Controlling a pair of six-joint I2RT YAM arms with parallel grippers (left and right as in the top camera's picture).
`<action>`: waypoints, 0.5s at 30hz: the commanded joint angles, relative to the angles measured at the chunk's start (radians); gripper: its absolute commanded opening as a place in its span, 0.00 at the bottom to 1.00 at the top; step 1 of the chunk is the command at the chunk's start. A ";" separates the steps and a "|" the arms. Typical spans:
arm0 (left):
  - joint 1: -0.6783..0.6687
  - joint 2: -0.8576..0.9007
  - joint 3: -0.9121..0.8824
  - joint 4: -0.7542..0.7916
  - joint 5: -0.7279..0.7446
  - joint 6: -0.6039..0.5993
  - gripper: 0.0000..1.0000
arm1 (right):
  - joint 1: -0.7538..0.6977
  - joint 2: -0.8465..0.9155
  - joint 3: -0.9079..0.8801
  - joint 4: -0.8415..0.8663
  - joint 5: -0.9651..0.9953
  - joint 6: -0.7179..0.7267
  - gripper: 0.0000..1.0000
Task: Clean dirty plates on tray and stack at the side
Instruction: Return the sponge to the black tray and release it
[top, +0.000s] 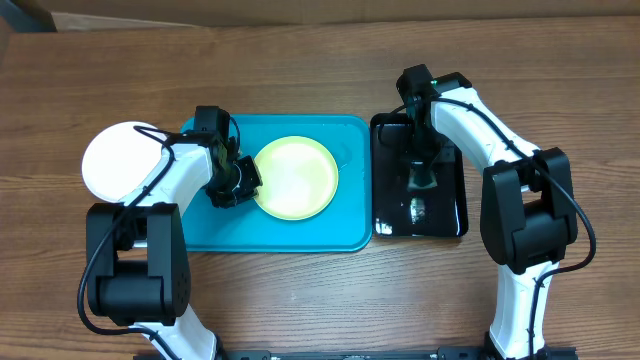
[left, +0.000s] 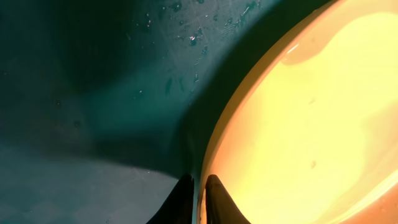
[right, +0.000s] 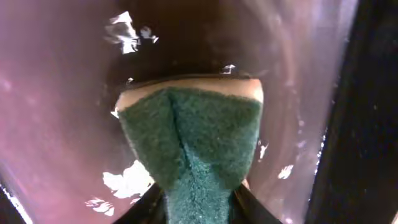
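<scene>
L gripper (left: 198, 186) pinching yellow-green plate (top: 295, 178) rim; R gripper (right: 199, 199) holding sponge (right: 193, 130).
Plate is lying mid turquoise tray (top: 300, 235), L jaws sitting nearly shut across its left rim, seemingly steadying it for wiping. R jaws are squeezing sponge over black tray (top: 445, 215) just right of tray; grip firmness unclear close-up. White plate (top: 115, 160) is resting just left of tray.

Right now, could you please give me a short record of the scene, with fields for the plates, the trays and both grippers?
main tray: turquoise tray, middle of the table
plate on tray: pale yellow-green plate, lying flat
plate off tray: white plate, on the table left of the tray, partly under the left arm
left gripper: fingers pinch the yellow-green plate's left rim
right gripper: holds green sponge over black tray
light blue plate: not seen
</scene>
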 joint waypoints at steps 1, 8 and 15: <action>-0.007 -0.018 -0.004 0.001 -0.003 0.020 0.11 | 0.003 -0.028 -0.003 0.011 0.019 0.012 0.47; -0.007 -0.018 -0.004 0.005 -0.003 0.020 0.20 | 0.002 -0.039 0.113 -0.061 0.008 0.008 0.55; -0.007 -0.018 -0.004 -0.003 -0.003 0.020 0.20 | -0.038 -0.047 0.303 -0.173 0.008 0.009 0.76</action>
